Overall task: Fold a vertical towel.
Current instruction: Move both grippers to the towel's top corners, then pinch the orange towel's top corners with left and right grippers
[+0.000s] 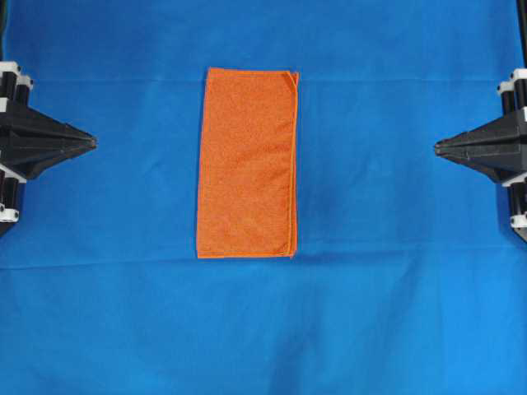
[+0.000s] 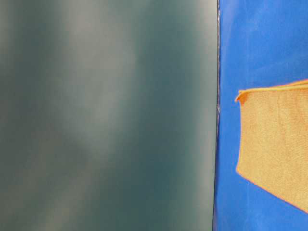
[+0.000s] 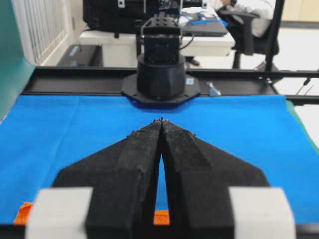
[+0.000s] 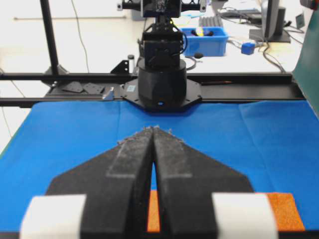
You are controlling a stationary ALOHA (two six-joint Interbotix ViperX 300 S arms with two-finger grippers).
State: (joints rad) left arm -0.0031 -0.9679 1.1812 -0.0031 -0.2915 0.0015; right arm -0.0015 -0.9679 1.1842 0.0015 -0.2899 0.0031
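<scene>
Towel (image 1: 247, 163) flat on blue cloth (image 1: 395, 313)

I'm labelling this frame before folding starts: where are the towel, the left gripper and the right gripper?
towel (image 1: 247, 163): overhead view, middle of its orange top layer.
left gripper (image 1: 92, 142): overhead view, its closed fingertips.
right gripper (image 1: 437, 147): overhead view, its closed fingertips.

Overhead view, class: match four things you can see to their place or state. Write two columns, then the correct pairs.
Things:
1. orange towel
2. blue tablecloth
3. left gripper
4. right gripper

Places or states:
A. shut, at the right edge, pointing toward the middle
B. spread under everything
C. lying flat in the middle, long side running top to bottom
D. shut, at the left edge, clear of the towel

Pairs: 1-C, 2-B, 3-D, 4-A
</scene>
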